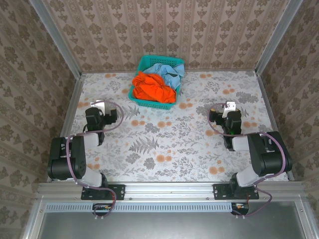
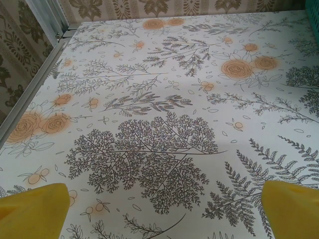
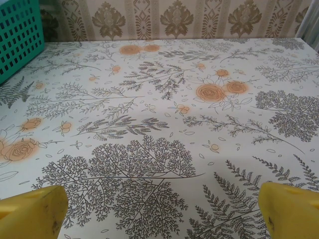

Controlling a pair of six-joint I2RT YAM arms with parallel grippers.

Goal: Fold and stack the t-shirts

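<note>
The jaws of the left gripper (image 2: 162,211) are spread wide with nothing between them. Its yellow fingertips (image 2: 32,209) are seen at the lower corners of the left wrist view, above bare tabletop. The jaws of the right gripper (image 3: 162,211) are likewise spread wide and empty, and its blunt yellow tips are lightly speckled with dark marks. From above, the two grippers are seen at the left and right sides of the table (image 1: 174,144), well apart, both pointed toward the far wall.

Both t-shirts are held in a teal plastic basket (image 1: 149,102) set at the far middle of the table, close to the far wall. The basket is rectangular, with walls of open square mesh, and is turned slightly askew. The orange t-shirt (image 1: 153,87) is crumpled in soft folds in the near left part of the basket, bulging over the rim. The pale blue t-shirt (image 1: 167,71) is bunched behind it in the far right part, touching the orange cloth.

The table is covered with a smooth pale sheet printed with grey ferns, branching leaves and orange flowers. The walls (image 1: 164,30) are papered in a beige damask pattern and edged with aluminium rails (image 1: 56,37). A corner of the basket's mesh is seen at the far left of the right wrist view.
</note>
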